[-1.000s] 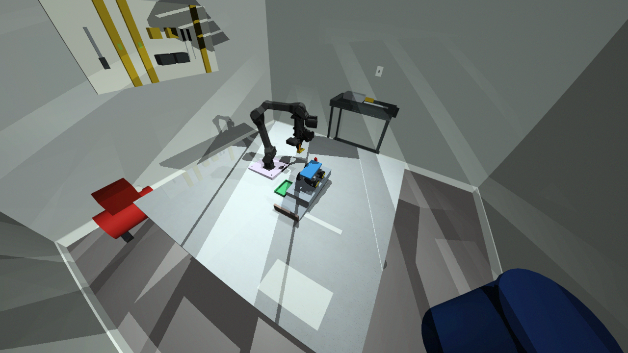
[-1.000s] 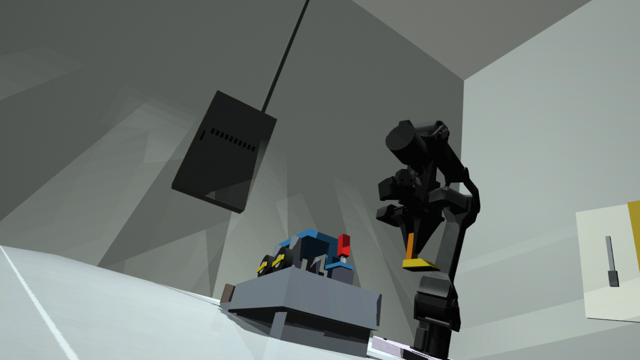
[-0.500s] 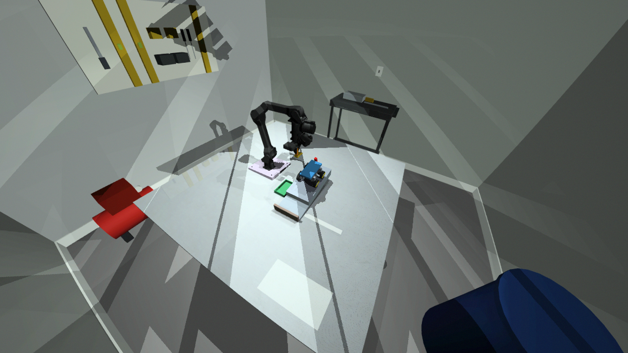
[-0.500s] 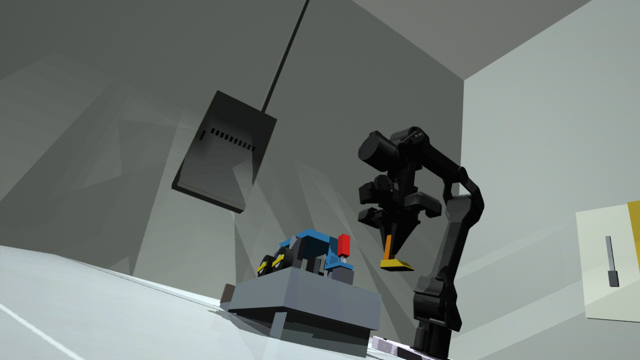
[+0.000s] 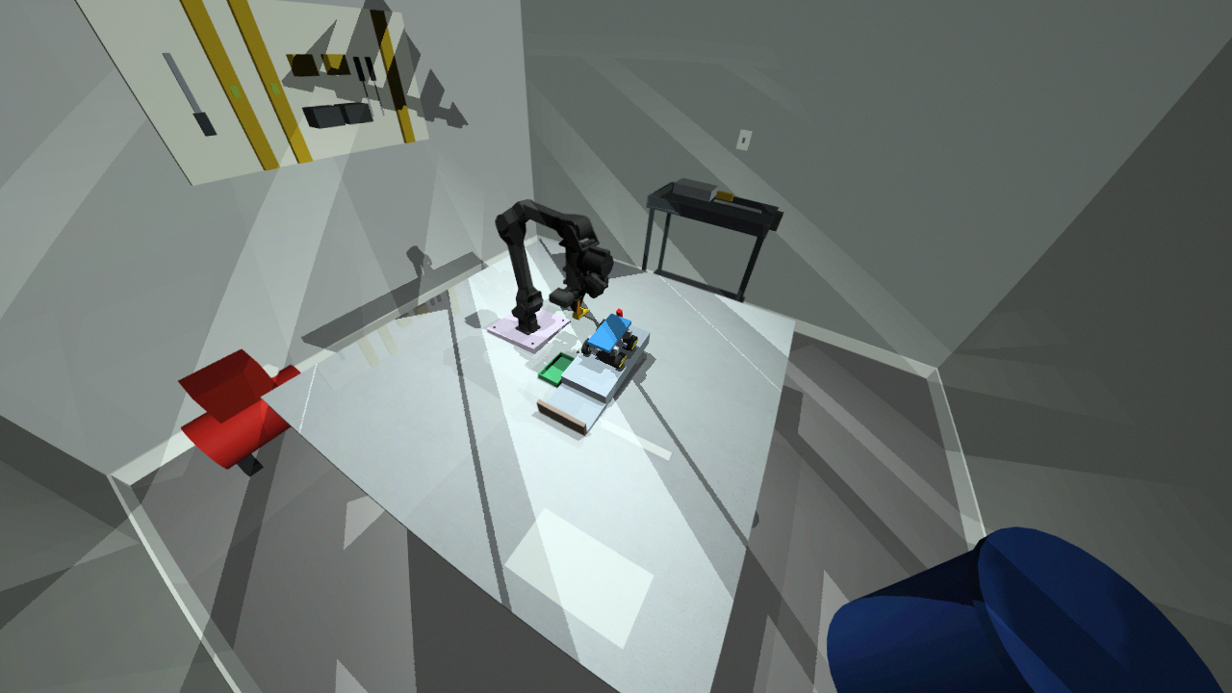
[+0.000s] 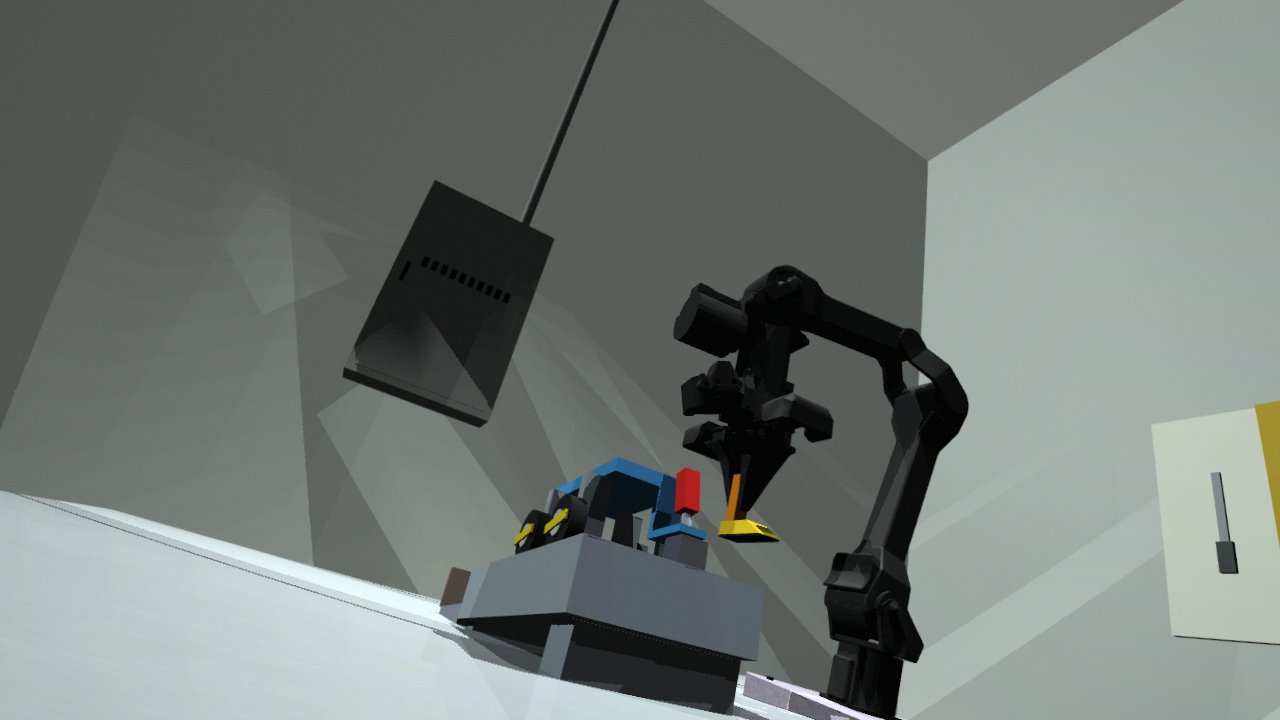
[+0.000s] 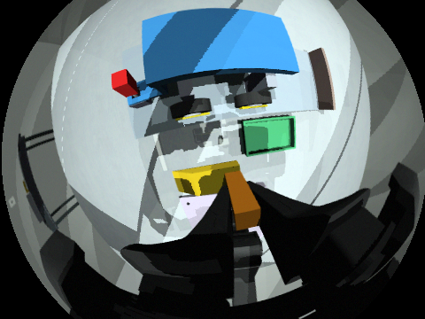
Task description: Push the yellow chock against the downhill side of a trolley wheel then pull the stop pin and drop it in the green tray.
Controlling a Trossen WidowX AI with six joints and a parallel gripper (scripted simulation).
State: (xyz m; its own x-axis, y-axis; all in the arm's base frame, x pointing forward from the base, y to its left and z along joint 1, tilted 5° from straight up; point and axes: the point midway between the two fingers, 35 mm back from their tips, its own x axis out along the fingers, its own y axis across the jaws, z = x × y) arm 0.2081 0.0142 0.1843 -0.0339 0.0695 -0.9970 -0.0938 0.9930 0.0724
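Observation:
My gripper (image 6: pixel 737 501) (image 7: pixel 236 188) is shut on the orange handle of the yellow chock (image 5: pixel 580 313) (image 6: pixel 748 531) (image 7: pixel 207 178). It holds the chock in the air beside the ramp's uphill part, on the arm-base side. The blue trolley (image 5: pixel 610 331) (image 6: pixel 633 471) (image 7: pixel 217 42) stands on the grey ramp (image 5: pixel 587 375) (image 6: pixel 666 601) (image 7: pixel 293 95). The red-headed stop pin (image 5: pixel 619 313) (image 6: pixel 687 490) (image 7: pixel 124 82) stands upright in its bracket at the uphill end. The green tray (image 5: pixel 555 369) (image 7: pixel 268 136) lies beside the ramp; the exterior view does not show it.
The pinkish base plate (image 5: pixel 532 341) (image 6: pixel 778 698) (image 7: pixel 195 208) of the arm is near the ramp's uphill side. A brown end board (image 5: pixel 560 417) (image 6: pixel 454 588) (image 7: pixel 323 80) closes the ramp's low end. A dark side bench (image 5: pixel 714 211) stands beyond the table.

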